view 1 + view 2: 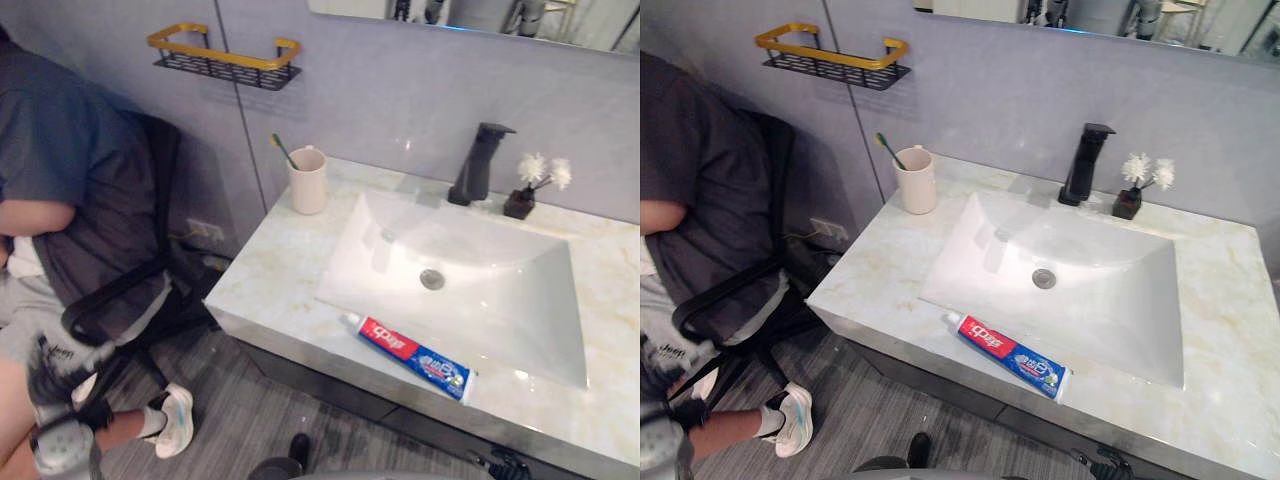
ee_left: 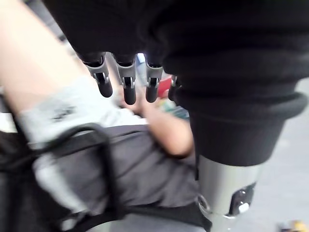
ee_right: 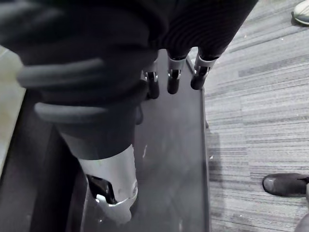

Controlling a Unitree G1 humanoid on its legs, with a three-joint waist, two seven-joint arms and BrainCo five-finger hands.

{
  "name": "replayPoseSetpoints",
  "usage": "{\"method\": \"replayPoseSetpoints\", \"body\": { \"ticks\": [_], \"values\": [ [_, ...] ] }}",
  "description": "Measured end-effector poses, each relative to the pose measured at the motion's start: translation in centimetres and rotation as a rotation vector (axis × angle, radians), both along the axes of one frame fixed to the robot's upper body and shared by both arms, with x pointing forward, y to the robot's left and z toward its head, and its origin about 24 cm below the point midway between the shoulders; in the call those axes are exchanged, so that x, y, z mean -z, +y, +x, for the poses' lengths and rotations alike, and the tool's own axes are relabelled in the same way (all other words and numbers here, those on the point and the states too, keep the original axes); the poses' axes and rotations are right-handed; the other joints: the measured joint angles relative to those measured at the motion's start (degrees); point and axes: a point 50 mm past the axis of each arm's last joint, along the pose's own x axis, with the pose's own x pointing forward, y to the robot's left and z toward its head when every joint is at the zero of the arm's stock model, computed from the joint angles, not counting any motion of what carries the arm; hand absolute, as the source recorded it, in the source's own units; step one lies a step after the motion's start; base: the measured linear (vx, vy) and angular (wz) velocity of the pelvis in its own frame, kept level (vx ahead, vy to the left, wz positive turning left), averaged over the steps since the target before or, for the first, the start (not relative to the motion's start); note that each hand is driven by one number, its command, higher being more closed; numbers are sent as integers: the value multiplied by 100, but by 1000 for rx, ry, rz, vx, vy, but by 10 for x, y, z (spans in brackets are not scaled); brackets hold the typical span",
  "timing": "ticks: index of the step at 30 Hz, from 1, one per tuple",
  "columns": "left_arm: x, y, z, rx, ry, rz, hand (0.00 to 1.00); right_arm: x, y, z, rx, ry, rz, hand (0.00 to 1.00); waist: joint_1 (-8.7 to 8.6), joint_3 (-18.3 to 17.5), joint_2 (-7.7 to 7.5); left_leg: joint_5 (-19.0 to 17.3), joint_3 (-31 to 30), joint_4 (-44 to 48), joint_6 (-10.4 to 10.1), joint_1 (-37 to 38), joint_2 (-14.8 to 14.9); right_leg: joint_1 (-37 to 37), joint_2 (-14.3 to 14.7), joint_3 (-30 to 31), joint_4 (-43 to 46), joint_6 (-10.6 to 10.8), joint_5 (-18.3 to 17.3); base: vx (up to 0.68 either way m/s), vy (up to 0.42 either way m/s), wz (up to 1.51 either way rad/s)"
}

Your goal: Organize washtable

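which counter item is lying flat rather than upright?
The red-and-blue toothpaste tube along the front rim of the sink; the cup with toothbrush, the black faucet and the flower vase all stand upright.

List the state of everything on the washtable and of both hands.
Toothpaste: lying flat at the counter's front edge.
Cup: upright, toothbrush inside.
Toothbrush: leaning in the cup.
Faucet: no water running.
Sink: empty.
Shelf: empty.
Flower vase: upright.
Left hand: open, empty.
Right hand: open, empty.
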Motion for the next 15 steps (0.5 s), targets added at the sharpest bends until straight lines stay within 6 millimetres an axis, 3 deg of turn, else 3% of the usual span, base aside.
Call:
{"method": "replayPoseSetpoints", "body": {
  "ticks": [2, 3, 4, 6, 7, 9, 12, 15],
  "values": [
    [-40, -18, 13, 72, -142, 135, 0, 0, 0, -1, 1, 3, -1, 0, -9, -19, -21, 36, -102, 2, 1, -43, -33, -1, -5, -85, 3, 0, 0, -34, -25, 28],
    [-66, -38, 23, 148, -234, 219, 0, 0, -1, -4, 4, 8, -2, 0, -7, -15, -4, 67, -187, 3, -2, -79, -64, 3, -10, -156, 8, -1, 0, -34, -22, 32],
    [-74, -46, 26, 183, -265, 248, 0, 0, -1, -4, 3, 9, -3, 0, -8, -21, -13, 75, -212, 3, -2, -86, -69, 6, -12, -165, 10, -1, 0, -36, -17, 27],
    [-104, -97, 38, 410, -347, 436, 0, 0, -2, -4, 1, 9, -5, 0, -12, 3, 44, 130, -260, 4, 58, -84, -114, 7, -24, -248, 70, -19, -11, -43, -10, 13],
    [-109, -110, 41, 470, -361, 482, 0, 0, -2, -4, -1, 9, -5, 0, -13, -7, 59, 122, -272, 3, 34, -95, -86, 6, -23, -256, 67, -15, -13, -51, -26, 11],
    [-114, -162, 49, 732, -392, 612, 0, -1, -4, -2, -18, 7, -5, 0, -51, -31, 107, 136, -291, 3, 11, -101, -77, 2, -15, -269, 74, -14, -12, -61, -39, 4],
    [-102, -203, 52, 986, -347, 701, 0, -1, -1, 5, -71, -6, 9, 0, -208, -47, 127, 153, -265, 3, 9, -92, -49, -16, 15, -234, 77, -15, -12, -47, -30, -5],
    [-90, -223, 56, 1123, -303, 721, 0, -2, 1, 12, -106, -19, 21, 0, -279, -50, 118, 168, -200, 4, 20, -94, 21, -67, 63, -123, 94, -25, -6, -30, -43, -15]
  ]
}}
